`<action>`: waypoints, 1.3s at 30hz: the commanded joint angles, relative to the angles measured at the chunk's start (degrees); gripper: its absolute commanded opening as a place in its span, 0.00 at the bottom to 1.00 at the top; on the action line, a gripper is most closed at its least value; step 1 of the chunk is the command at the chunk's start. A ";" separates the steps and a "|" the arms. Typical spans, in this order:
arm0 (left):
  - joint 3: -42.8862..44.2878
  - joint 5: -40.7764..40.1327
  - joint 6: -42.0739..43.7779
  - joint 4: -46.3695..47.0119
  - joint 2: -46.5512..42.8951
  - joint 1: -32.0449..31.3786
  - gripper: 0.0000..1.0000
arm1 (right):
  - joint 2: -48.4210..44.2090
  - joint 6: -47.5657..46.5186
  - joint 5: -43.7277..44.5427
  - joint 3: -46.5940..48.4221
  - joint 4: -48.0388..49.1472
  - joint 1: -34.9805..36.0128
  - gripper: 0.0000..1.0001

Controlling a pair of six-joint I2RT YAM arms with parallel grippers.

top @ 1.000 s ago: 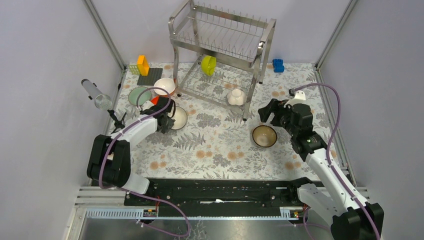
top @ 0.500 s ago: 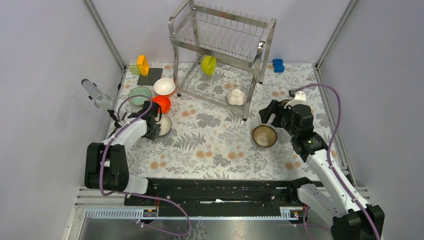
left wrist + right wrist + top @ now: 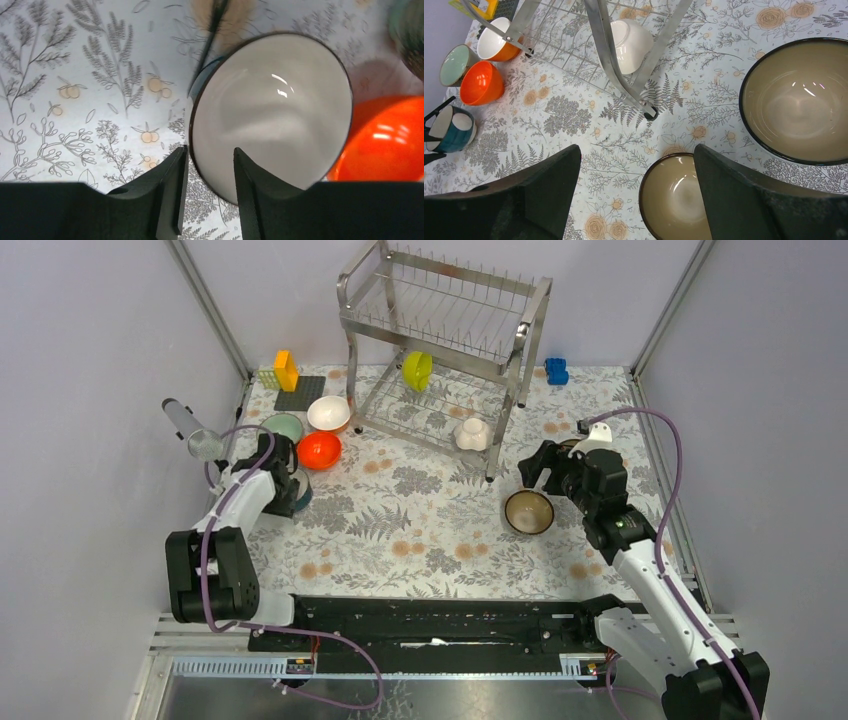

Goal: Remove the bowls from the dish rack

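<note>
The dish rack stands at the back, with a yellow-green bowl upright in its slots and a white bowl on its lower tier. On the mat at the left lie an orange bowl, a white-lined bowl and a pale green bowl. My left gripper is open, its fingers standing either side of the rim of a blue, white-lined bowl. My right gripper hangs open over a brown-gold bowl. A larger brown bowl sits beside it.
Yellow and green blocks stand by a dark mat at the back left. A blue toy block lies right of the rack. A clear tube on a stand leans at the left edge. Metal posts frame the cell walls.
My left arm has swung leftward with the blue bowl to a spot beside the orange bowl, and its jaws have parted from the rim. The right arm has stayed still.
</note>
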 commanded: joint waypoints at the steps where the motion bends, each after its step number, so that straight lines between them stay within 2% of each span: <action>1: 3.17 2.59 4.61 4.32 -1.50 0.17 0.45 | -1.64 -1.55 -0.64 1.28 0.11 -0.16 0.90; 7: 0.65 5.11 6.99 4.75 -5.62 -0.78 0.48 | -1.60 -0.75 -3.83 1.87 0.47 -0.15 0.89; 17: 0.02 7.38 9.38 7.14 -6.48 -11.07 0.47 | 0.77 1.59 -8.14 1.91 1.89 0.78 0.80; 21: 0.14 5.76 9.44 8.51 -5.70 -16.06 0.47 | 2.19 3.66 -8.87 -0.07 7.08 3.36 0.76; 30: 2.00 4.44 11.97 8.50 -3.33 -19.77 0.45 | 5.51 2.36 -9.56 1.57 8.88 8.11 0.77; 39: 4.08 2.20 22.72 11.57 -3.18 -25.84 0.42 | 13.73 6.71 -7.74 1.40 17.48 17.11 0.73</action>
